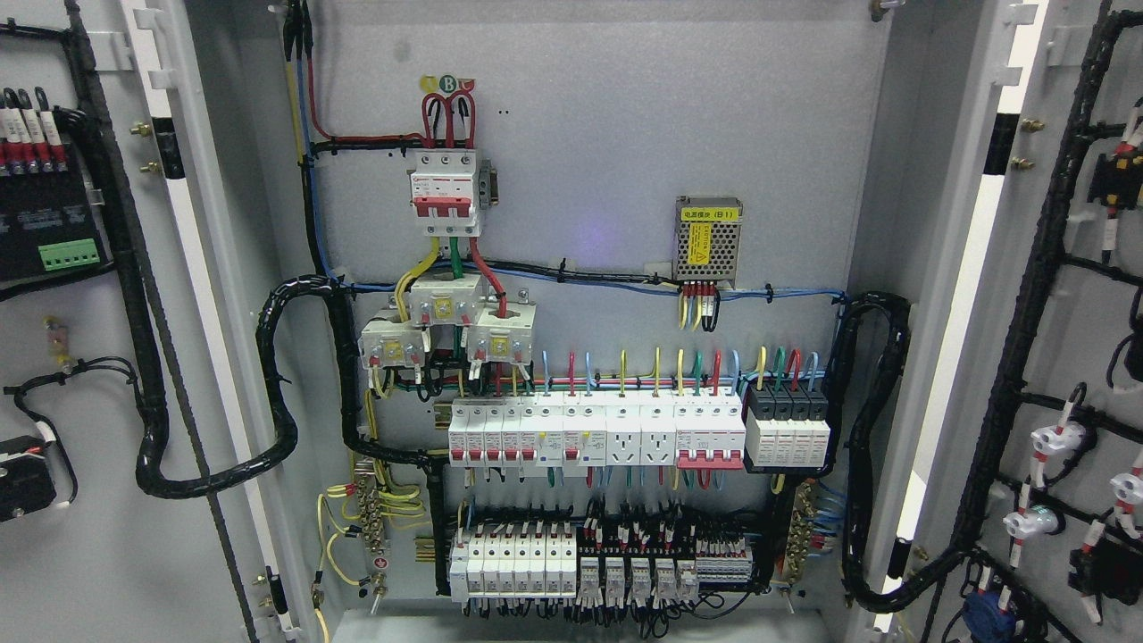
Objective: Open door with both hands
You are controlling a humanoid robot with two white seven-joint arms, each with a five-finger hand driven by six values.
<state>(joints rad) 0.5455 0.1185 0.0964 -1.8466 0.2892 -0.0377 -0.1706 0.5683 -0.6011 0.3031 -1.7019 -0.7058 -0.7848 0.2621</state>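
grey sheet metal fills the whole head view: the back panel [607, 116] of an electrical cabinet, seen straight on, with both doors swung wide. taking the red-toggled main breaker [444, 192] near the top of that panel as the landmark, the left door [98, 357] stands open far to its left, its inner face turned toward the camera and carrying a green terminal strip [70, 256] and black cable looms. the right door [1072, 339] stands open far to the breaker's right, also showing its inner face, with white lamp backs [1058, 439] and a black wire harness running down it. just below the breaker sit three white current transformers [446, 330], fed by yellow, green and red wires. to the breaker's right, at about the same height, a small perforated power supply [707, 237] with a yellow label is fixed to the panel. lower down, a row of white breakers and sockets [594, 433] runs across, ending at a black-topped block [786, 420] on the right. below that row is a second row of breakers and relays [598, 563] along the cabinet bottom. a thick black corrugated conduit [277, 393] loops from the left door into the cabinet, left of and below the breaker; a matching one [862, 446] loops in on the right side. neither robot hand nor arm appears in the view, so how far their fingers are spread cannot be told.
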